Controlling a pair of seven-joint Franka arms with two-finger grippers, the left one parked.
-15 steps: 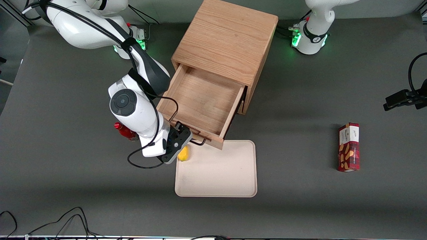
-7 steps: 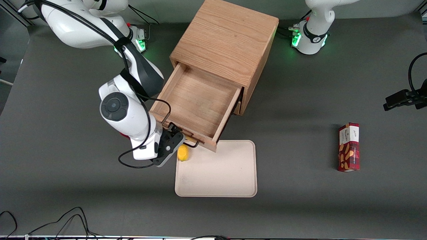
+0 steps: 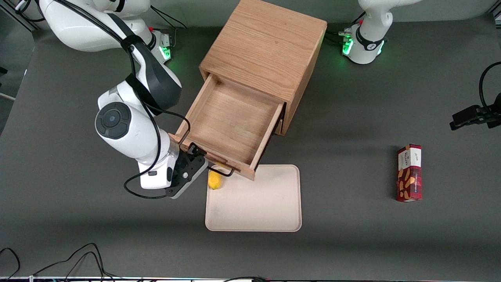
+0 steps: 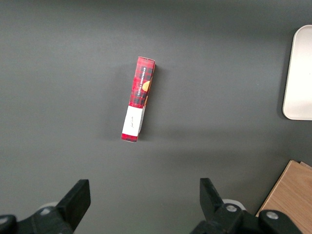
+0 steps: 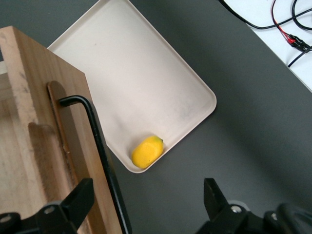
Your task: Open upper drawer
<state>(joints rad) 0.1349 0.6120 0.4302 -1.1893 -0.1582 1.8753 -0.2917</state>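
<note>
The upper drawer (image 3: pixel 231 125) stands pulled far out of the oak cabinet (image 3: pixel 266 43), and its plain wooden box is bare inside. Its black bar handle (image 3: pixel 224 171) runs along the drawer front nearest the front camera. My right gripper (image 3: pixel 191 172) hangs at the end of the handle toward the working arm's end of the table. In the right wrist view the gripper (image 5: pixel 146 197) is open. The handle (image 5: pixel 100 146) and the drawer front (image 5: pixel 29 97) lie close to one finger (image 5: pixel 78 197); nothing is held.
A beige tray (image 3: pixel 266 207) lies in front of the drawer, with a yellow lemon (image 3: pixel 214 181) in its corner next to the gripper; both show in the right wrist view, tray (image 5: pixel 146 73) and lemon (image 5: pixel 147 151). A red snack box (image 3: pixel 409 172) lies toward the parked arm's end.
My gripper has slid along and off the handle toward the working arm's end of the table. The drawer front shifted slightly that way at first, then stayed still.
</note>
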